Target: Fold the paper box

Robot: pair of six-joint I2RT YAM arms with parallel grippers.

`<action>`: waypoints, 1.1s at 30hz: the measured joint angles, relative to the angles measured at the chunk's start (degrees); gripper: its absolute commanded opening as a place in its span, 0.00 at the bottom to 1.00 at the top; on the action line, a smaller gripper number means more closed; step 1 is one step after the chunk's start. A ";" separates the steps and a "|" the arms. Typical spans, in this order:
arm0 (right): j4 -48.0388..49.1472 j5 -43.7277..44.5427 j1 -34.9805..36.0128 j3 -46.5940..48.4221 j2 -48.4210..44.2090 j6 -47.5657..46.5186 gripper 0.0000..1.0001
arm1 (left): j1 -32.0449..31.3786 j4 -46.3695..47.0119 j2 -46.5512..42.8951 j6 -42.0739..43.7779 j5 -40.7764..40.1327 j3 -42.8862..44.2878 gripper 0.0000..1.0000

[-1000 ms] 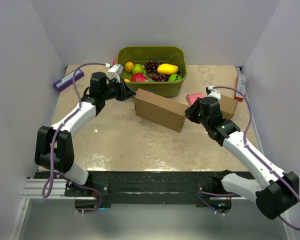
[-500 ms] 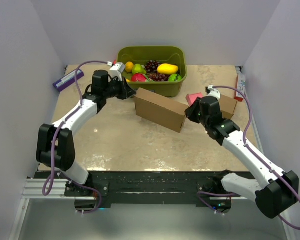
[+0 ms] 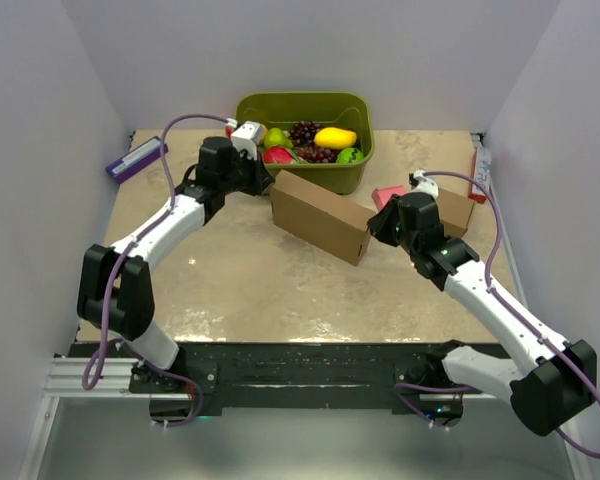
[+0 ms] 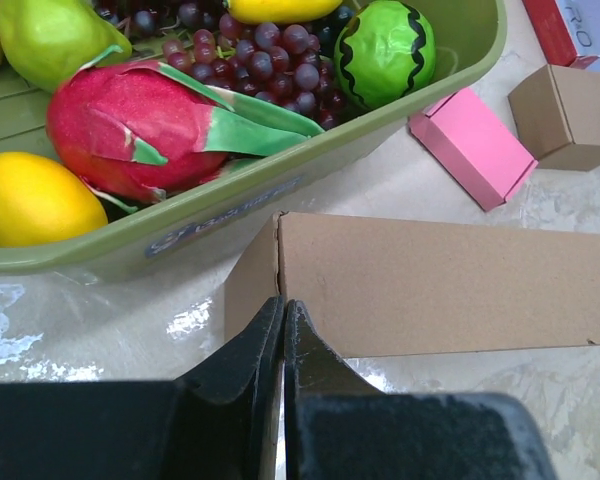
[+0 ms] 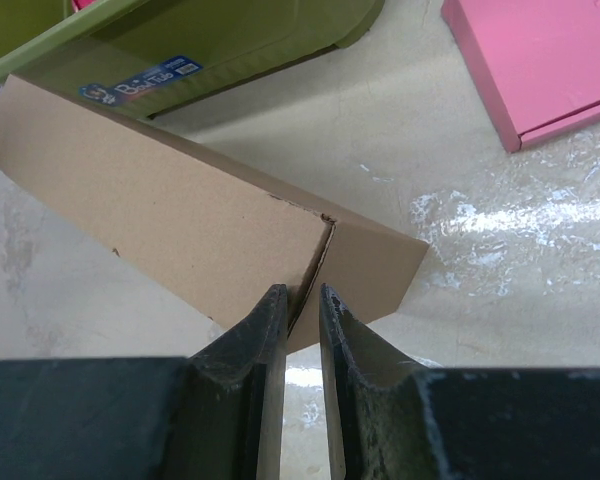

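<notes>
The left pincer has its fingers pressed together. Its tips sit at the left end of the box, just in front of the green basket of fruit. The box lies on the surface, near its middle, slanting from the basket toward the right arm. The right pincer is narrow, with its tips astride the seam at the box's right end. Whether it pinches the cardboard cannot be told. A pink block lies just behind it.
</notes>
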 measured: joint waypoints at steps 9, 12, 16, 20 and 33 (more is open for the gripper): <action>-0.94 -2.82 0.13 -0.15 -1.99 0.04 0.15 | -1.81 0.35 -4.09 0.26 -5.60 -3.74 0.08; -0.74 -5.79 0.20 -1.25 -3.21 0.02 0.15 | -1.81 0.17 -6.73 0.00 -6.12 -6.27 0.09; -0.48 -9.60 0.22 -3.02 -4.96 -0.04 0.19 | -1.77 0.17 -10.34 -0.31 -6.58 -9.92 0.13; -1.31 -12.55 0.37 -4.04 -7.10 -0.90 0.26 | -1.68 -0.57 -13.81 -1.16 -7.13 -13.20 0.21; -13.81 -16.59 0.20 -5.35 -12.17 -7.04 0.76 | -1.68 -18.43 -22.51 -1.64 -9.99 -23.32 0.87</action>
